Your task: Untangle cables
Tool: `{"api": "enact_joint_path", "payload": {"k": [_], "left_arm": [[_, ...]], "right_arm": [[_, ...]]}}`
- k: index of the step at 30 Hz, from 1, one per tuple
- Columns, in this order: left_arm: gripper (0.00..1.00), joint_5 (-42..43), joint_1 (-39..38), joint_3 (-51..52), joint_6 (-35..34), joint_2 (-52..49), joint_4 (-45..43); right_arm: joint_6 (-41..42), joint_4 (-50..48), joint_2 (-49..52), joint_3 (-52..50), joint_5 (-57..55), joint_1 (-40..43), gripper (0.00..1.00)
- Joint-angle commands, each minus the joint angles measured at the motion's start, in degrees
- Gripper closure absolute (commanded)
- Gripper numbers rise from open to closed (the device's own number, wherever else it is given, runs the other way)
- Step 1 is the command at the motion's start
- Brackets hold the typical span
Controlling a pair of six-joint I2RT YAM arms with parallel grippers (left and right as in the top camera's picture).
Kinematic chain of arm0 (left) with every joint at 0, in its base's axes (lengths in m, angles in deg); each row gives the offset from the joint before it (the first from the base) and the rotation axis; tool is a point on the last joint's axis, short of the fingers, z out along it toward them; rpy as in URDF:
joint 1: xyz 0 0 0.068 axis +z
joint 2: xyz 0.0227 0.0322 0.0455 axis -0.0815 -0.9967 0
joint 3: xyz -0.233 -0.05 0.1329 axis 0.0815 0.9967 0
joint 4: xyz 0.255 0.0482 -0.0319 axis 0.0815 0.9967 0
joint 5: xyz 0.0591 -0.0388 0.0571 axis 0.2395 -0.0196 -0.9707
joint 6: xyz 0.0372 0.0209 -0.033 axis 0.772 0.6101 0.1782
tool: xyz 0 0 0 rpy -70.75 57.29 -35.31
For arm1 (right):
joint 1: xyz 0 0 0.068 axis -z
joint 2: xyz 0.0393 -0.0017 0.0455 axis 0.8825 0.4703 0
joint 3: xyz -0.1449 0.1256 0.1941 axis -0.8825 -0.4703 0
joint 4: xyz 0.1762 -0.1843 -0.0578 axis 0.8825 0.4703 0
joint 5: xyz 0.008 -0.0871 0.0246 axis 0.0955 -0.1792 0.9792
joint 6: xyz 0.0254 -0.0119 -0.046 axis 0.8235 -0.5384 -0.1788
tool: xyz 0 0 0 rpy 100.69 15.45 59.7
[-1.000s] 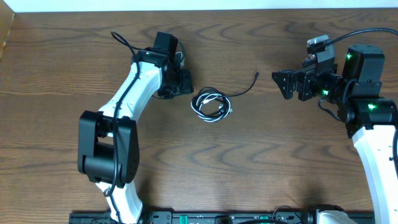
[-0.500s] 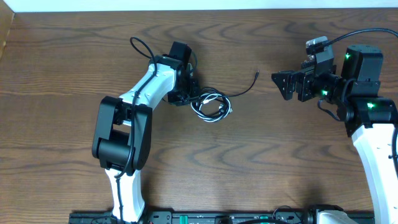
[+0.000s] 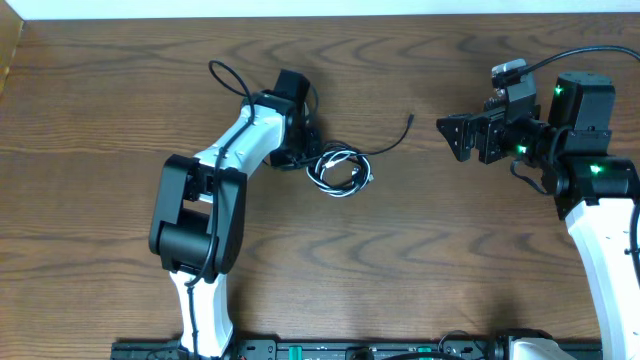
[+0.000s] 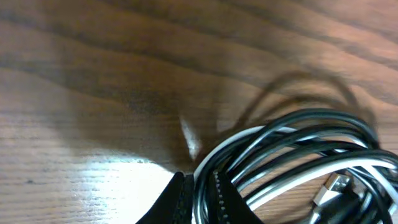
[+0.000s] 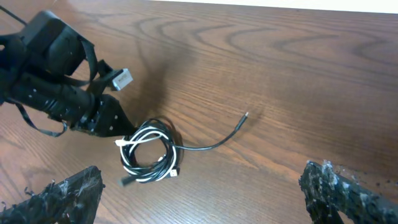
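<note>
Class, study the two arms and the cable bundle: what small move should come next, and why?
Probably lift the left gripper slightly: its jaws pinch strands at the left edge of the cables, coiled black and white. The right gripper stands open and apart, so raising the bundle would likely offer it the black loose end.

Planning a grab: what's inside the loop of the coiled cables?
Bare table wood shows through the middle of the cable coil; a metal plug end lies at its edge. Wood directly beneath the strands is covered.
</note>
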Motion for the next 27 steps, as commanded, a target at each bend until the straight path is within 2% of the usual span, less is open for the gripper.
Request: {"api": "enact_joint_path", "payload": {"k": [1,11,15,19,20,23,27], "left_arm": [[0.87,-1.9,-0.3,1.0,-0.8,-0.6,0.1],[0.87,-2.4,-3.2,2.1,-2.1,-0.6,-0.6],[0.87,-8.9,-4.8,2.1,-8.6,-0.6,0.0],[0.87,-10.9,-6.0,2.1,-10.2,-0.6,-0.4],[0.91,-10.9,-6.1,2.1,-10.1,-0.6,-0.5],[0.93,-10.4,-6.1,1.8,-8.3,-0.5,-0.5],[0.93,-7.7,-6.3,-0.3,0.8,2.1,-1.2]], "right_arm": [[-0.9,0.3,0.2,0.9,0.9,-0.5,0.02],[-0.9,0.4,0.2,0.9,0.9,-0.5,0.02],[-0.9,0.5,0.2,0.9,0.9,-0.5,0.02],[-0.9,1.0,0.2,0.9,0.9,-0.5,0.02],[-0.9,1.1,0.2,0.9,0.9,-0.5,0.02],[-0.9,1.1,0.2,0.9,0.9,-0.5,0.02],[-0.9,1.0,0.2,0.9,0.9,-0.5,0.02]]}}
